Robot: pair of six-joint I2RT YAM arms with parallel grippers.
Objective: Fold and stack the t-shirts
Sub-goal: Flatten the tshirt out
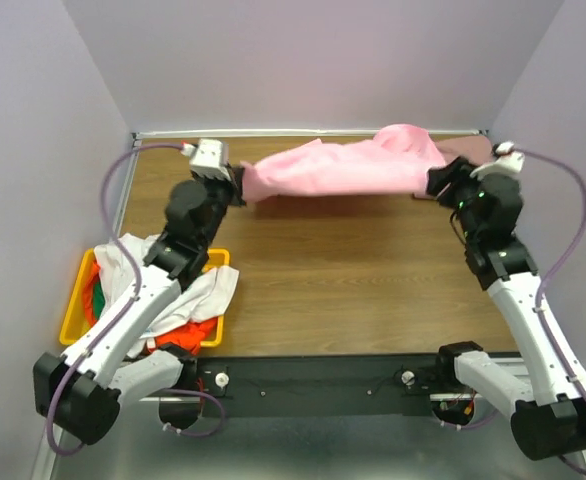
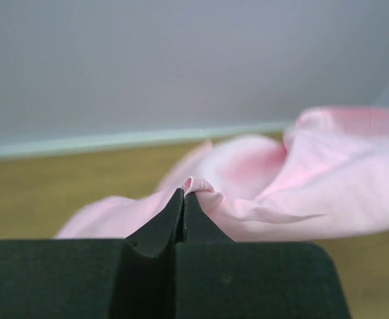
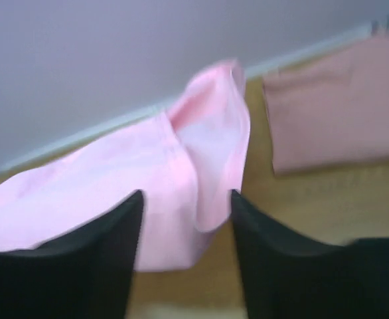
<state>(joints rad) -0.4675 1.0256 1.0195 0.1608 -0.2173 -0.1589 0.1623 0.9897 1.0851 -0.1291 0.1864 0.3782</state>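
A bright pink t-shirt [image 1: 345, 165] is stretched in the air above the far side of the table between my two grippers. My left gripper [image 1: 240, 187] is shut on its left end; the left wrist view shows a small fold of the bright pink t-shirt [image 2: 274, 193] pinched at the tips of my left gripper [image 2: 183, 194]. My right gripper [image 1: 435, 180] is at the shirt's right end, its jaws open, with the bright pink t-shirt [image 3: 148, 193] lying loose between the fingertips of my right gripper [image 3: 186, 196]. A folded dusty rose-pink t-shirt [image 3: 334, 113] lies flat in the far right corner [image 1: 470, 148].
A yellow bin [image 1: 78, 290] at the near left holds a heap of white [image 1: 198, 290], orange [image 1: 195, 330] and green [image 1: 97, 297] shirts, partly under my left arm. Walls close the table at the far side and on both sides.
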